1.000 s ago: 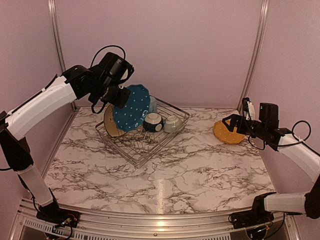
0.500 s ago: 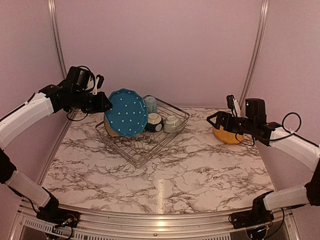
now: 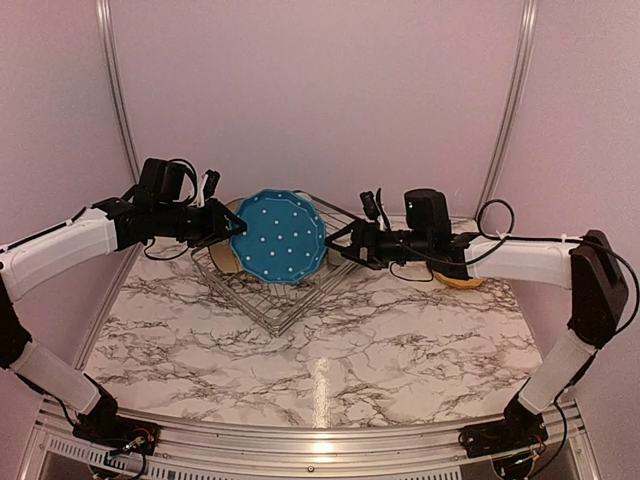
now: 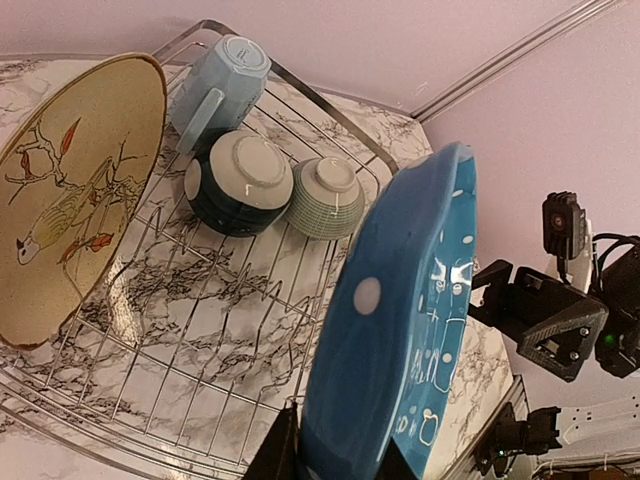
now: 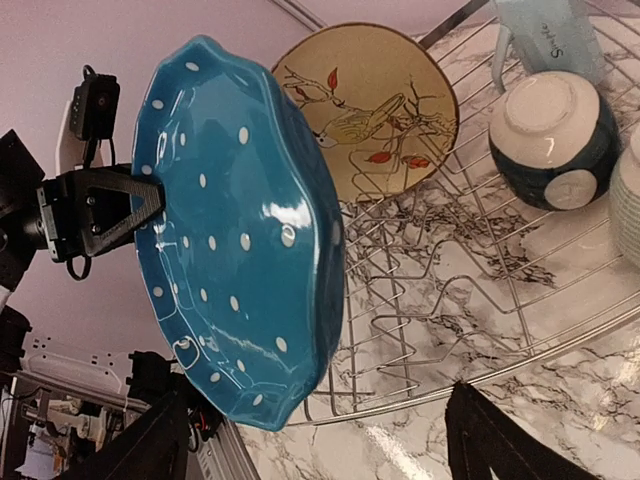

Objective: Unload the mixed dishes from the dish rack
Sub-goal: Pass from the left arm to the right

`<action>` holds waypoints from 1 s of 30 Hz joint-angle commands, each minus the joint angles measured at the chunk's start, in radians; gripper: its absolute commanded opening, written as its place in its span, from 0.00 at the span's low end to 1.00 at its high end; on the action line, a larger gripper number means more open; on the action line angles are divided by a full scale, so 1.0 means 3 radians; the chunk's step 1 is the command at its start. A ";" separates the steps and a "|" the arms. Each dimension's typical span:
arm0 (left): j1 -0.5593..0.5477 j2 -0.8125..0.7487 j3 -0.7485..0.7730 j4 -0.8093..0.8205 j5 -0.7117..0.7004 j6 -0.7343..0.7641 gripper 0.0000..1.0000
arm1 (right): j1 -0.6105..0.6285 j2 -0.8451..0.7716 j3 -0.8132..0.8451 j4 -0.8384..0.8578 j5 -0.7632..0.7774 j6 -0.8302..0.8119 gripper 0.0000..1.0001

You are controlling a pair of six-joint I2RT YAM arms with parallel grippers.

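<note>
right gripper [image 3: 335,243] moved in, beside blue plate [image 3: 279,237]

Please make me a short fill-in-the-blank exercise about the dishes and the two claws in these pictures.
The blue plate in the left claw has ___ dots.
The right claw, near that plate, is ___.
The rack holds a cream plate, a mug and ___ bowls.
The yellow plate lies outside the rack, on the ___.
Missing words: white; open; two; table.

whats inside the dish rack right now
The cream plate, pale blue mug, teal bowl and grey-green bowl sit in the dish rack. In the top view the blue plate hides the teal bowl and most of the mug.
</note>
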 commanded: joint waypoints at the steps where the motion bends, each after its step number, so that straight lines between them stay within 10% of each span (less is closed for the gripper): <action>1: -0.0018 -0.0150 0.0008 0.0581 0.0282 -0.0063 0.00 | 0.0133 0.0231 0.0200 0.0358 -0.0278 0.0259 0.83; 30: -0.0036 -0.0101 -0.0013 0.0419 0.0556 0.0074 0.00 | 0.0209 0.0541 0.0149 0.0989 -0.0393 0.0458 0.09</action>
